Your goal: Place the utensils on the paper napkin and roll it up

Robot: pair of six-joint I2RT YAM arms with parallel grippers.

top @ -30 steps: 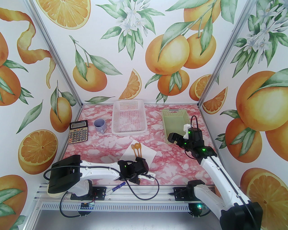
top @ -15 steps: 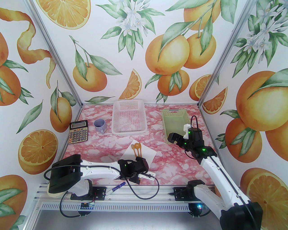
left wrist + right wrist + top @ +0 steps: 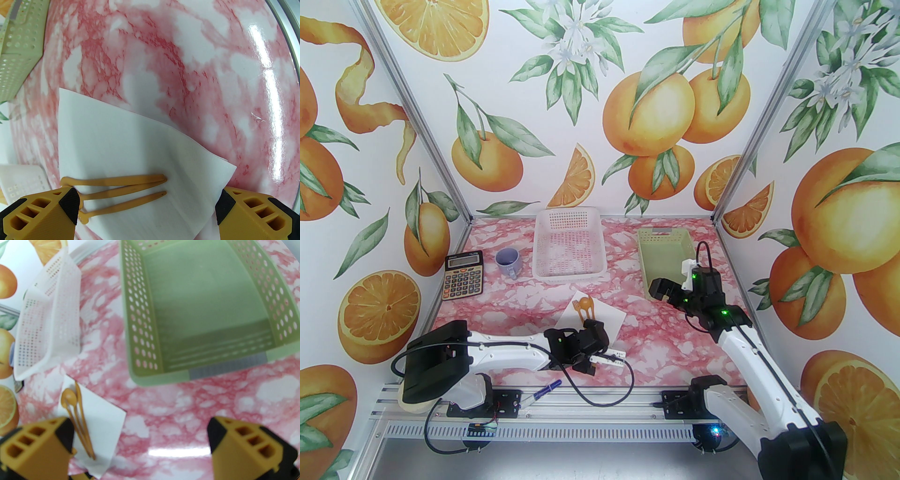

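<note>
The left gripper stands wide open with nothing between its fingers, low over the near part of the paper napkin. In the left wrist view one finger covers the head ends of the utensils and the other sits just past a corner of the napkin. Whether either finger touches anything cannot be told.

The utensils lie side by side on the napkin, heads toward the far side. The napkin lies flat on the table, near its middle.

The right gripper is also spread wide and holds nothing. It hangs above the table at the near end of the green basket, right of the napkin.

Farther out are the white basket at the far middle, the mug and the calculator to the far left, and a blue pen at the near edge.
</note>
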